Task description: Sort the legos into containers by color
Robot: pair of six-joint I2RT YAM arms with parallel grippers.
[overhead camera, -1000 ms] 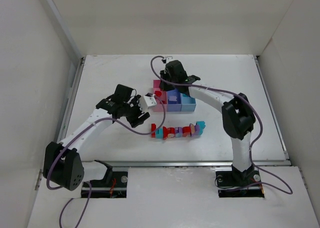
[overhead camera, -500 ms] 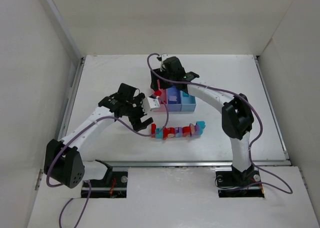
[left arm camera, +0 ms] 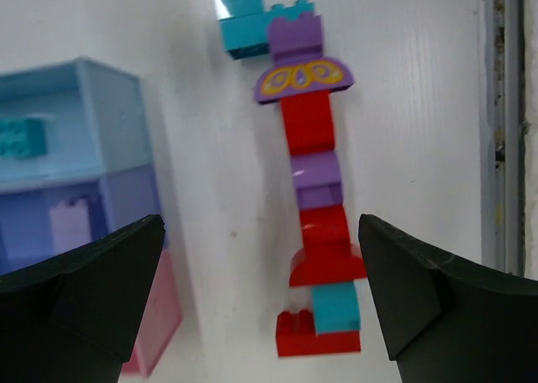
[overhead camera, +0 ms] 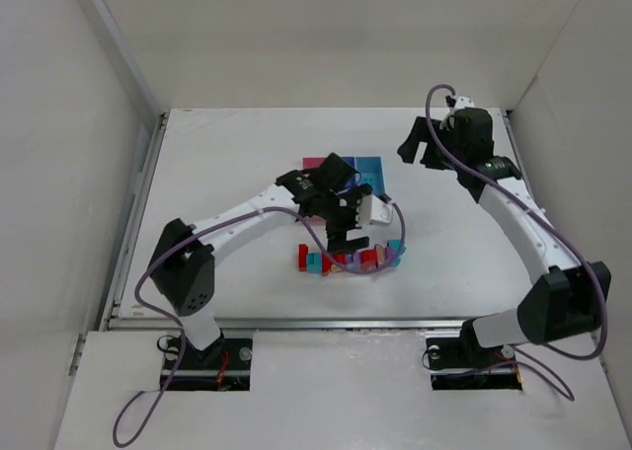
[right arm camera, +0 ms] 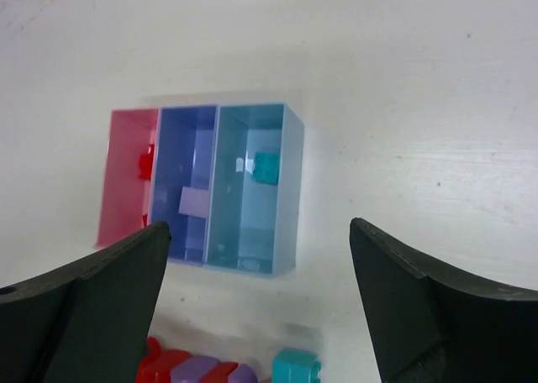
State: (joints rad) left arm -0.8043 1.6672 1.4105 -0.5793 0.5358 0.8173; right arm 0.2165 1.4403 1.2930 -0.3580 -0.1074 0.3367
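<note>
The legos (overhead camera: 346,261) lie in a row in front of the containers: red, purple and teal bricks (left arm camera: 315,190) touching end to end. My left gripper (overhead camera: 343,228) hangs open right above that row, and its fingers (left arm camera: 101,291) are over the back side of the row's middle without touching it. The containers (right arm camera: 290,190) are pink, purple-blue and light blue bins joined side by side. They hold a red brick (right arm camera: 146,162), a lilac brick (right arm camera: 195,201) and a teal brick (right arm camera: 266,166), each in the bin of its colour. My right gripper (overhead camera: 420,146) is open and empty, raised at the back right.
The left arm (overhead camera: 247,213) crosses in front of the bins and hides part of them from above. A metal rail (left arm camera: 504,148) runs along the table's near edge. White walls (overhead camera: 89,124) close in the table on three sides.
The left gripper opened and swung right from beside the pink bin to above the brick row. The right gripper opened and drew back from over the bins to the back right.
</note>
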